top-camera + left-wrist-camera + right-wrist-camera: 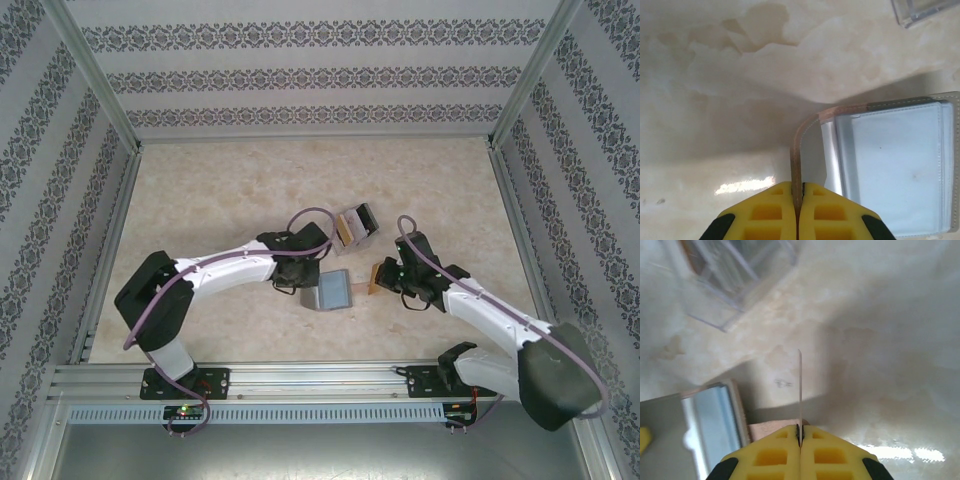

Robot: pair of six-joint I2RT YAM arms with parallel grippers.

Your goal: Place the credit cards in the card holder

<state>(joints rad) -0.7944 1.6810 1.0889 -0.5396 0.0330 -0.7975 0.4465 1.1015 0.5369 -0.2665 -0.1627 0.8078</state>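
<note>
1. Left claw [798, 187] pinches the open card holder's [895, 170] brown flap.
2. Right claw [800, 430] pinches a card [799, 385] just beside the holder.
3. From above the card looks tan; the right wrist sees its thin edge.

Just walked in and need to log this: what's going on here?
The left gripper is shut on the tan cover of the card holder, holding it open. The right gripper pinches a credit card edge-on beside the holder, not yet inserted. A clear plastic box sits just beyond.
</note>
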